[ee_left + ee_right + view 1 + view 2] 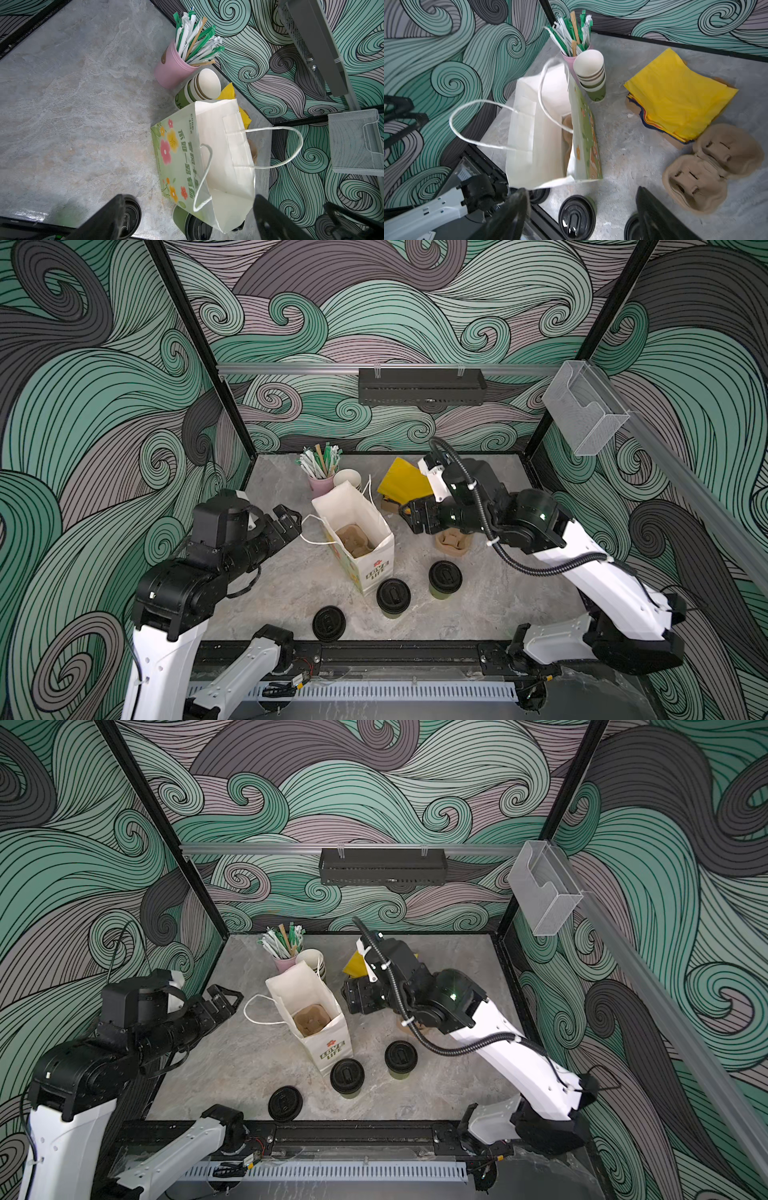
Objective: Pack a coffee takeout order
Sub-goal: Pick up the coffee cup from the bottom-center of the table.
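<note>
A white paper bag (353,526) with a flower print stands open mid-table, a brown cup carrier (352,540) in its bottom. Two lidded olive-green cups (393,596) (445,578) stand in front of it, and a black lid (329,623) lies near the front edge. Empty stacked cups (347,479) and yellow napkins (405,483) sit at the back. My left gripper (291,522) hovers open just left of the bag's handle, holding nothing. My right gripper (409,516) hovers open just right of the bag, in front of the napkins, also holding nothing.
A pink cup of wrapped straws (321,483) stands behind the bag. A second brown carrier (453,541) lies under my right arm. A black rack (422,386) and a clear holder (584,412) hang on the walls.
</note>
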You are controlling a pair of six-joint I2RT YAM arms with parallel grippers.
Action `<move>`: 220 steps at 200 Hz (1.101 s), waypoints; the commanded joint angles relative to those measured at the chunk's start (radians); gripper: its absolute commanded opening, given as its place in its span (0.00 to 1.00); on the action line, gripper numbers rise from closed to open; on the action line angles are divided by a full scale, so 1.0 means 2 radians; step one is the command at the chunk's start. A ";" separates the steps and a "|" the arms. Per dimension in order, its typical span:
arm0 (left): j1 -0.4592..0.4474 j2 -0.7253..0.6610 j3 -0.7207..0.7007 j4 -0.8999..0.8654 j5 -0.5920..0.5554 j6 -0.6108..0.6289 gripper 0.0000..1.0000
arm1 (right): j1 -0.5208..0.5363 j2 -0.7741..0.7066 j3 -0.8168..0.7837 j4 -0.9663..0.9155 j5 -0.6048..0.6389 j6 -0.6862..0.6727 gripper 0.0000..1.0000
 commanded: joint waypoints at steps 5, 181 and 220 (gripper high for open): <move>0.003 -0.024 -0.011 -0.026 0.007 -0.003 0.98 | 0.018 -0.023 -0.038 -0.101 0.064 0.085 0.78; 0.003 -0.050 -0.078 0.051 0.035 -0.007 0.95 | -0.036 0.024 -0.218 -0.160 -0.043 0.080 0.97; 0.003 -0.050 -0.082 0.052 0.031 -0.010 0.94 | -0.054 0.026 -0.242 -0.121 -0.064 0.074 0.90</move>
